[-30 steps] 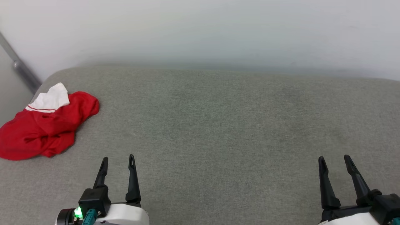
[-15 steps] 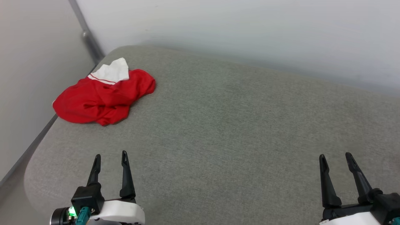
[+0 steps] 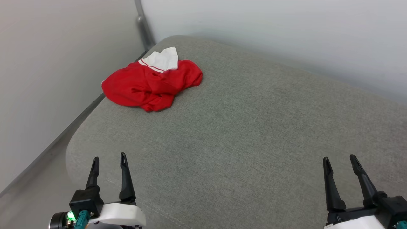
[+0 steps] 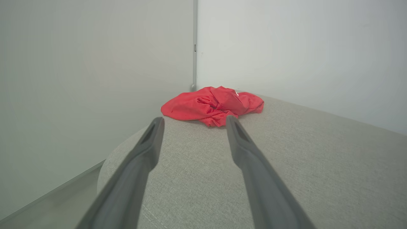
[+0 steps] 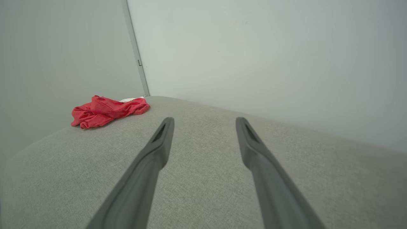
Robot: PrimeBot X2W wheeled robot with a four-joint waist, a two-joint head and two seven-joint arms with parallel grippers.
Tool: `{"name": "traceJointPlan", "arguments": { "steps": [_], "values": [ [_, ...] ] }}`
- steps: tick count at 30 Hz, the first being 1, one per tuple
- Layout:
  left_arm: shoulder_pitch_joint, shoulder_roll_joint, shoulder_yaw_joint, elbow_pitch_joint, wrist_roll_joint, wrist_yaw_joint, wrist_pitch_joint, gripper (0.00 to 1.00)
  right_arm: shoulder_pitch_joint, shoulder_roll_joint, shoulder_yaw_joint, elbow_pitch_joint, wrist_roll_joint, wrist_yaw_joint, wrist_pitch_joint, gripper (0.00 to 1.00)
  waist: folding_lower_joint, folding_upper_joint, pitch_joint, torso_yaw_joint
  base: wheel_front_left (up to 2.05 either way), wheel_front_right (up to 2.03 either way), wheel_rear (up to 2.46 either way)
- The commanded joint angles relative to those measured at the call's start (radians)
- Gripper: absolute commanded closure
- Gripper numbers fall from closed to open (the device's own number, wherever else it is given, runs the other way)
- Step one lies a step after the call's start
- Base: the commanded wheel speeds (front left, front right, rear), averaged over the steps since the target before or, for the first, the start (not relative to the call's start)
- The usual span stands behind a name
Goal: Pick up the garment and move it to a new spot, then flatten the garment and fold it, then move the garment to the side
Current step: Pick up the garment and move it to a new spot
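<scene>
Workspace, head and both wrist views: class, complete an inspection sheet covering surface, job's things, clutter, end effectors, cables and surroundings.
Surface: grey fabric cushion, rounded corners.
Job's things: red garment crumpled in a heap near the far left corner, white sleeve at its far edge; not yet flattened.
Clutter: nothing seen.
End effectors: left end effector and right end effector both open, empty, well apart from the garment.
Cables: teal connector at the left wrist; no loose cable seen.
Surroundings: pale walls meeting at a grey corner post.
</scene>
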Motion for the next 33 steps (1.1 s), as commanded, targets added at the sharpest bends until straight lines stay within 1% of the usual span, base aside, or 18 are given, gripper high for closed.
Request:
{"name": "traceJointPlan", "arguments": {
  "steps": [1,8,11,17,20,26,29,31,33],
  "values": [
    [-0.005,-0.001,0.002,-0.002,-0.004,0.006,-0.003,0.0,-0.005,0.0,0.001,-0.002,-0.003,-0.001,-0.002,0.0,0.0,0.0,0.004,0.022,0.0,0.0,0.0],
    [0.002,-0.001,0.017,-0.002,-0.008,0.016,-0.003,0.0,-0.02,0.0,0.017,0.003,-0.016,-0.001,-0.002,0.0,0.0,0.0,0.015,0.033,0.0,0.0,0.0],
    [-0.012,-0.001,0.031,0.002,-0.011,0.01,-0.003,0.0,-0.023,0.0,0.011,0.004,-0.008,-0.001,-0.002,0.0,0.0,0.0,0.017,0.032,0.0,0.0,0.0],
    [-0.094,0.011,0.11,0.018,0.004,-0.043,-0.003,0.0,-0.034,0.0,0.01,-0.011,-0.025,-0.001,-0.002,0.0,0.0,0.0,0.053,0.007,0.0,0.0,0.0],
    [-0.172,0.034,0.153,0.036,0.004,-0.074,-0.003,0.0,-0.052,0.0,0.01,-0.023,-0.048,-0.001,-0.002,0.0,0.0,0.0,0.094,-0.012,0.0,0.0,0.0],
    [-0.41,0.097,0.246,0.098,-0.041,-0.141,-0.003,0.0,-0.114,0.0,0.001,-0.067,-0.113,-0.001,-0.002,0.0,0.0,0.0,0.222,-0.066,0.0,0.0,0.0],
    [-0.531,0.155,0.306,0.147,-0.07,-0.161,-0.003,0.0,-0.148,0.0,-0.008,-0.1,-0.13,-0.001,-0.002,0.0,0.0,0.0,0.296,-0.098,0.0,0.0,0.0],
    [-0.605,0.182,0.331,0.206,-0.092,-0.18,-0.003,0.0,-0.166,0.0,-0.009,-0.125,-0.143,-0.001,-0.002,0.0,0.0,0.0,0.335,-0.115,0.0,0.0,0.0],
    [-0.685,0.228,0.356,0.26,-0.11,-0.197,-0.003,0.0,-0.181,0.0,-0.009,-0.149,-0.153,-0.001,-0.002,0.0,0.0,0.0,0.371,-0.129,0.0,0.0,0.0]
  ]
}}
